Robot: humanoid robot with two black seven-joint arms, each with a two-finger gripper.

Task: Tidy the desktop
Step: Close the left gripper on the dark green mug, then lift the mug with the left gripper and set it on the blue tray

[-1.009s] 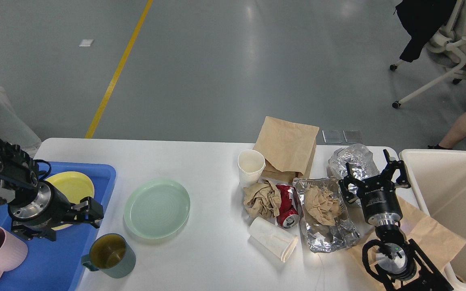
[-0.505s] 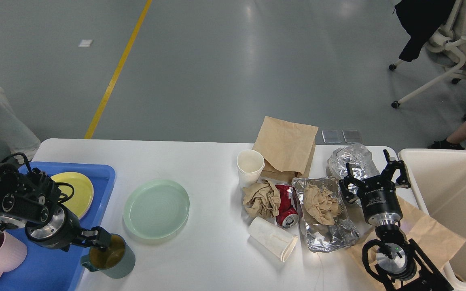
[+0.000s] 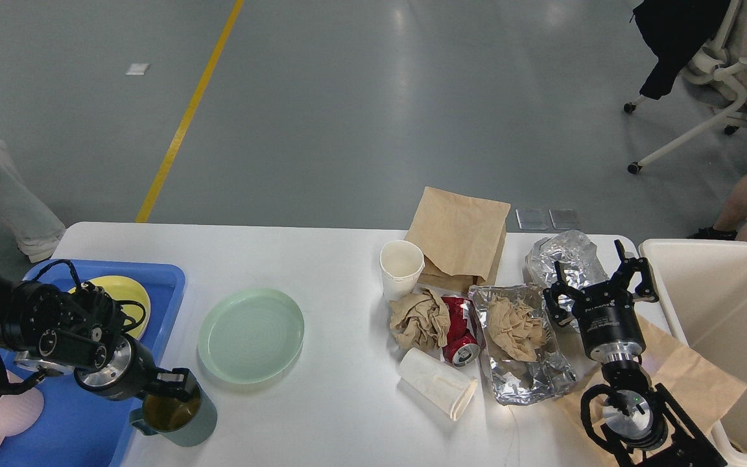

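Near edge: the left pincer [image 3: 176, 384] sits at the rim of the green mug [image 3: 176, 415]; whether it grips cannot be told. The step appears to be moving the mug to the blue tray [image 3: 82, 428], which calls for a firm rim grasp. Farther right, the right pincer [image 3: 600, 285] hovers spread above foil [image 3: 565, 256]. The worktop [image 3: 321, 259] spans the view.

White desktop [image 3: 334, 259], blue tray [image 3: 75, 428], mint plate [image 3: 251, 335], red can [image 3: 459, 331], silver foil [image 3: 529, 376]
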